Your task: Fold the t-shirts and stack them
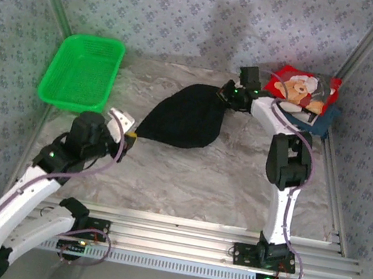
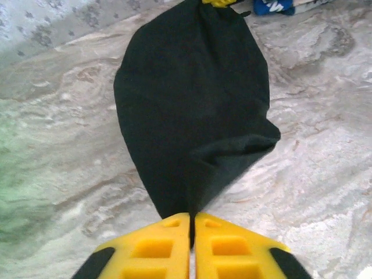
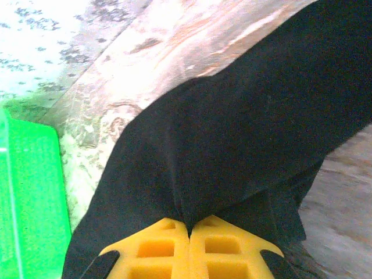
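On desk [image 1: 187,176], black shirt [image 1: 183,117] strung between left tool [image 2: 191,218] and right tool [image 3: 189,224], both clamped on it. Risk imo: thin pinch slips under pull, or right arm [image 1: 287,164] nudges stack [image 1: 304,88].

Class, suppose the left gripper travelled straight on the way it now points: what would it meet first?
The plain black cloth t-shirt. The left gripper is pinching its near end, and the cloth stretches directly ahead. Further along that line, probably the right gripper, which holds the far end, though depth is unclear.
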### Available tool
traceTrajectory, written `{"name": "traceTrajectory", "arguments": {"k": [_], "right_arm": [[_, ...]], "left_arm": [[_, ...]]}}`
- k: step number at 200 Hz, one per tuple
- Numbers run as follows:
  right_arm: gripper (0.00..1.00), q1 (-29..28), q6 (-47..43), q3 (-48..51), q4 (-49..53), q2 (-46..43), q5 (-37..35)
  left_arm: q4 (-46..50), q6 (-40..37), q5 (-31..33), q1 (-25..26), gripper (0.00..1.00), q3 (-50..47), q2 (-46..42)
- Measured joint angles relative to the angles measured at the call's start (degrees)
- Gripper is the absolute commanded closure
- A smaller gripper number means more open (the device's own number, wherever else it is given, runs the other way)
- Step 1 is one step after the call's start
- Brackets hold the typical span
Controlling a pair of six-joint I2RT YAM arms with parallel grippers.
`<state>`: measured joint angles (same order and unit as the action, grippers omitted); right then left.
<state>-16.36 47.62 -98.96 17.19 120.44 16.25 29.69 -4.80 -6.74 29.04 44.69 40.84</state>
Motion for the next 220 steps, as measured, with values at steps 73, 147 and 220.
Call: {"name": "traceTrajectory", "arguments": {"k": [73,147,220], "right_arm": [[0.59,-3.28,1.4,21.53,-4.79,-6.43,-0.52],[0.28,-3.43,-6.82,23.06,-1.68,-20.96,6.86],[0.08,-3.76,-18.43,35.6,5.46,-37.94,13.84]], "left_arm": [[3.21,10.21,-3.65,0.59,0.19,-8.7,-5.99],[10.25,49.03,-3.61,0.61,0.23,-7.85,5.53],[5.99,68.61,-2.86,0.57,0.27,-16.92,5.75]]}}
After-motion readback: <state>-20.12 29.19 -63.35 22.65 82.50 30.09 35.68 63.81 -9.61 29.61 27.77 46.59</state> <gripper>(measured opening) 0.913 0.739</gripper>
